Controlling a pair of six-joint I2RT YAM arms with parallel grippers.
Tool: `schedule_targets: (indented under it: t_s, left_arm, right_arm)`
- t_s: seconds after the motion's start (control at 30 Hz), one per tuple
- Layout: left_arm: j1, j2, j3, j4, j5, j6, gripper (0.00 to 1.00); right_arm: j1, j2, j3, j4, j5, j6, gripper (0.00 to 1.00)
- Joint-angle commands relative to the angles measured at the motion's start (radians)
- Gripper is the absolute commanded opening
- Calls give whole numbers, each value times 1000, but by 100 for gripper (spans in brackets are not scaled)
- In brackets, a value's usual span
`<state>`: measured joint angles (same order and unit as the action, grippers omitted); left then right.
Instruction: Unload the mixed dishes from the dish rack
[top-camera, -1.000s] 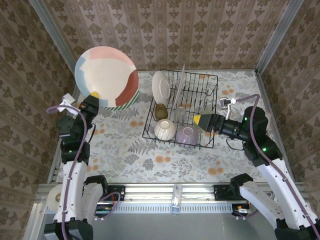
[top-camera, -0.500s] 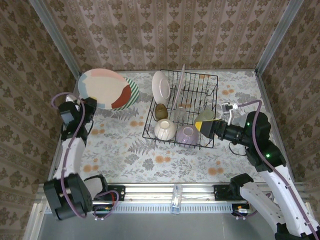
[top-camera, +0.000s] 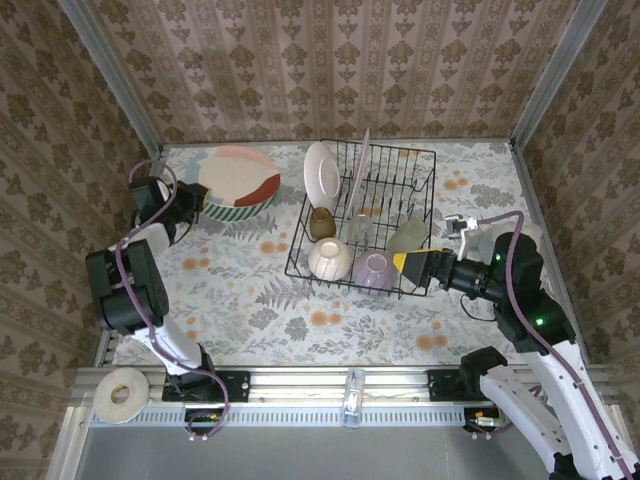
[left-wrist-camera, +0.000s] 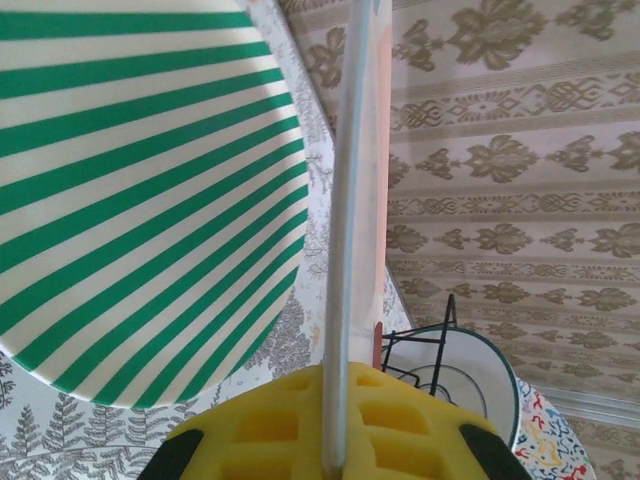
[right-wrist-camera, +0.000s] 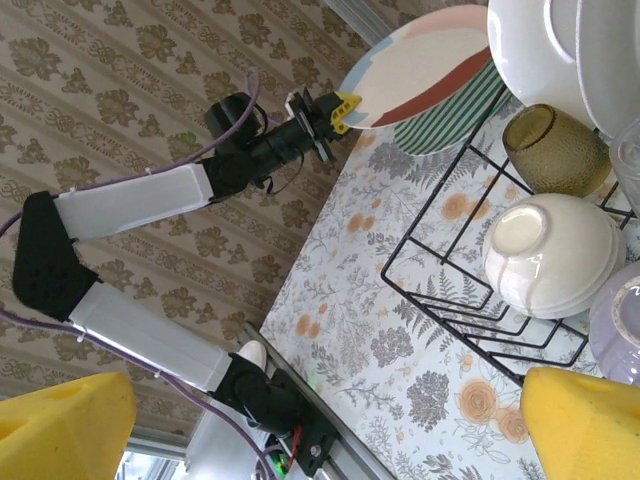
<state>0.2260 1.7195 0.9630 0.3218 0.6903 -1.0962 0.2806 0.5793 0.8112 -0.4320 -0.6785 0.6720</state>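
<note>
From above, my left gripper (top-camera: 192, 200) is clenched on the rim of the pastel-patched plate (top-camera: 238, 172), which lies over a green-striped plate (top-camera: 235, 210) at the table's far left. My right gripper (top-camera: 412, 262) is released at the near right corner of the dish rack (top-camera: 400, 150), just beside the lilac bowl (top-camera: 375, 270). Left wrist: my yellow pads (left-wrist-camera: 400, 430) pinch the plate's thin edge. Right wrist: my fingers are spread wide, and the cream bowl (right-wrist-camera: 555, 250) and amber cup (right-wrist-camera: 555, 150) sit at the rack's left end.
</note>
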Motion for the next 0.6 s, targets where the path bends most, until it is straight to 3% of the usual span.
schedule_targets:
  t_s: [0.0,0.57]
  left_arm:
    - [6,28,55,89,58,-13,0]
    - [27,229,151,100,98,27,0]
  right_arm:
    - [10,-15,-12,-18,26,-20,100]
    - [15,-3,-34,35,8,19,100]
